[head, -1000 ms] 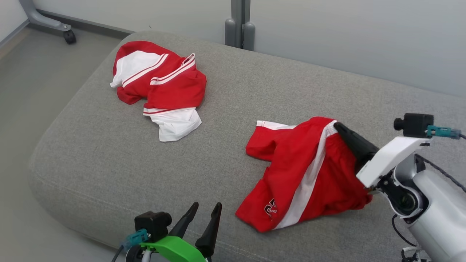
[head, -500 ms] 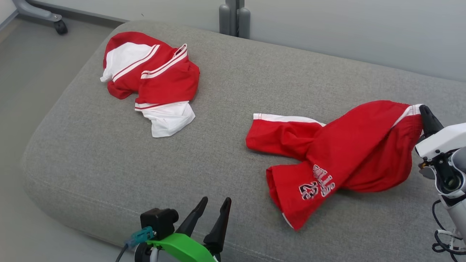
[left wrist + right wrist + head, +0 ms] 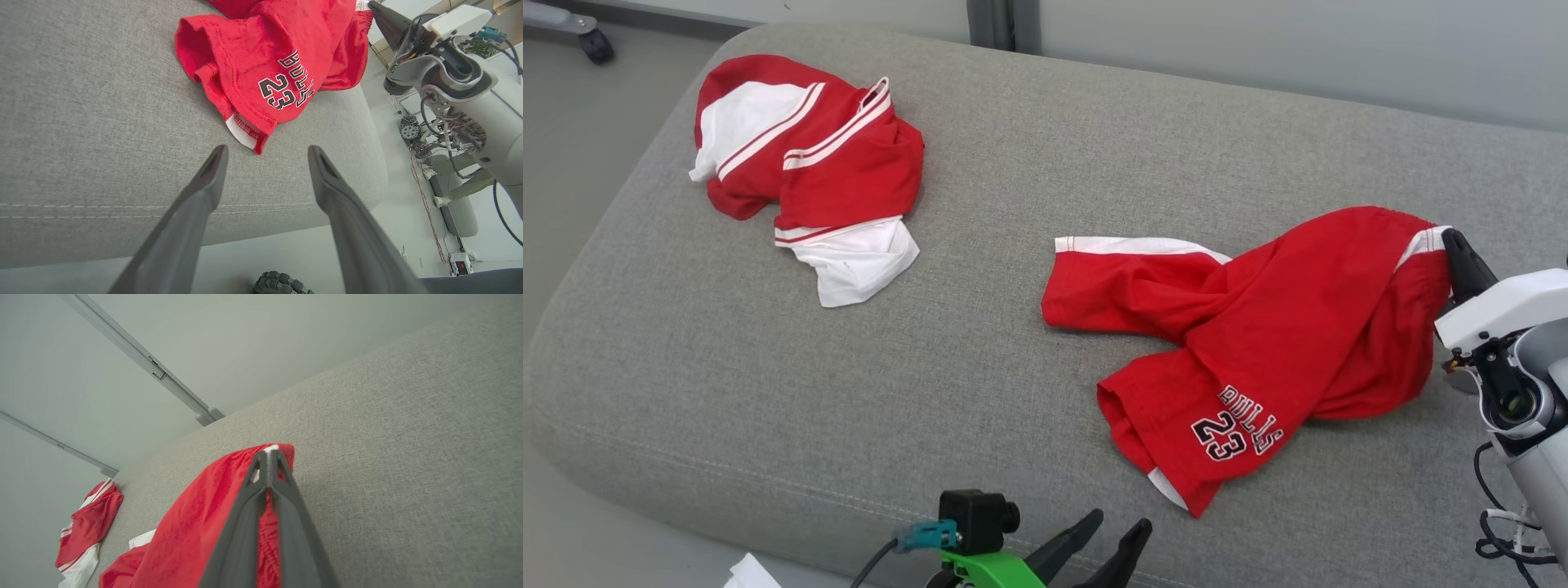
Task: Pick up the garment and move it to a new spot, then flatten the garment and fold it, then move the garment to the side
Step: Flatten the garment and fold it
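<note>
Red shorts (image 3: 1258, 343) with white trim and "BULLS 23" lettering lie stretched over the right part of the grey couch cushion (image 3: 980, 351). My right gripper (image 3: 1452, 243) is shut on the shorts' white-striped upper end, holding it lifted at the right; the right wrist view shows the closed fingers (image 3: 267, 457) pinching the red cloth (image 3: 196, 526). My left gripper (image 3: 1117, 527) stands open at the cushion's front edge, its fingertips (image 3: 216, 157) just short of the shorts' leg hem (image 3: 245, 132).
A second red and white garment (image 3: 809, 180) lies crumpled at the cushion's far left, also seen as a garment (image 3: 88, 531) in the right wrist view. Behind the cushion runs a pale wall with a grey post (image 3: 996, 20). A caster wheel (image 3: 596, 45) stands on the floor.
The right gripper has pulled the shorts' end to the right and spread them out, turning the lettering up. The camera has turned right, and the left gripper now sits further right.
</note>
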`<state>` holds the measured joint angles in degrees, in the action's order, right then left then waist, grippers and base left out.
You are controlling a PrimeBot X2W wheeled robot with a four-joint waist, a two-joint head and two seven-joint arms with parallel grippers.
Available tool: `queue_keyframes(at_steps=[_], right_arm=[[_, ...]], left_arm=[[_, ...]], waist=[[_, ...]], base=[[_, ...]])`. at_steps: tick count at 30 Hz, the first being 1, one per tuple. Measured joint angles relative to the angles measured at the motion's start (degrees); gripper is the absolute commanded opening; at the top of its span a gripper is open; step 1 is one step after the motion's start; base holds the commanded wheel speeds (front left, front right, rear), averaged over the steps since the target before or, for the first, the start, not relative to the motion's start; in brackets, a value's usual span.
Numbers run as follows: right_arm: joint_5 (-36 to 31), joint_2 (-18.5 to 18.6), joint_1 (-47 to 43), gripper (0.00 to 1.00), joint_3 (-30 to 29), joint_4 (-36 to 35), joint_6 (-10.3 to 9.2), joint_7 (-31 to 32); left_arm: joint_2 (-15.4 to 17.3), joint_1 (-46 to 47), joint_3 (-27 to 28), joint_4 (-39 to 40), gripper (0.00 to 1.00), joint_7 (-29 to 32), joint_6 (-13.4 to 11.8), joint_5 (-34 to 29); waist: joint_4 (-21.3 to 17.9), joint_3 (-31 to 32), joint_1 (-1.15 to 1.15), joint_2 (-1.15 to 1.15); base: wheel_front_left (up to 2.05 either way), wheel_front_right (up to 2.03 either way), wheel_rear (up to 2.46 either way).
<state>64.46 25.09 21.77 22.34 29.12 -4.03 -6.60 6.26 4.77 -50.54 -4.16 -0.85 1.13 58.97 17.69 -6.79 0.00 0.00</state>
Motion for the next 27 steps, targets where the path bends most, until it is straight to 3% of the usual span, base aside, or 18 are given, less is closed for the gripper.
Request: queue_keyframes(at_steps=[6,13,22,27], right_arm=[[-0.07,0.23,1.53,0.0,-0.3,0.03,0.57,-0.68],[-0.49,0.23,2.98,0.0,-0.14,0.05,1.16,-0.77],[-0.49,0.01,3.75,0.0,-0.05,0.49,1.64,-0.93],[-0.51,-0.34,4.12,0.0,0.19,0.71,1.98,-0.93]], left_arm=[[0.31,4.28,-2.32,-2.98,1.0,0.09,3.46,-4.5],[0.46,6.51,-4.03,-6.39,1.0,-1.3,4.56,-8.4],[2.81,15.61,-11.36,-9.06,1.0,-7.25,5.55,-25.15],[2.57,16.67,-14.86,-11.39,1.0,-10.5,5.92,-28.97]], waist=[[-0.77,-1.34,0.0,0.0],[-1.18,-2.28,0.0,0.0],[-1.51,-3.15,0.0,0.0],[-1.74,-3.44,0.0,0.0]], base=[[0.0,0.0,0.0],[0.0,0.0,0.0],[0.0,0.0,0.0],[0.0,0.0,0.0]])
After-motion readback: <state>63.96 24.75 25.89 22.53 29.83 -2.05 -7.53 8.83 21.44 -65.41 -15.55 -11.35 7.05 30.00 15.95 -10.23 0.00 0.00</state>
